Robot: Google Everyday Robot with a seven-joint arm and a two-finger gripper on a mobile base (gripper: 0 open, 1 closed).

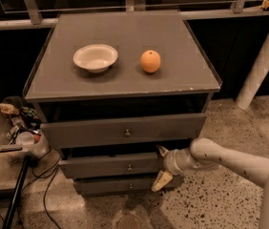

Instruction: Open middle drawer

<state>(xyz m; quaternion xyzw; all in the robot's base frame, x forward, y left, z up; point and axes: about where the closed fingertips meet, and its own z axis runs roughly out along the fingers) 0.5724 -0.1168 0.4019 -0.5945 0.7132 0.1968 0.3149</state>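
Saw a white bowl [95, 57] and an orange [150, 61] on the grey surface [125, 87], a cluttered bin [15, 128] at left. Found the claw [162, 166] spread, straddling the right end of the middle drawer [106, 167], slightly out beneath the top drawer [91, 133].

One high frontal view looks down on the cabinet [125, 87], tool [159, 168] lower right.

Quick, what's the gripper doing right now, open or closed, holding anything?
Gripper: open, fingers spread above and below the right end of the middle drawer front; whether they touch it cannot be told.
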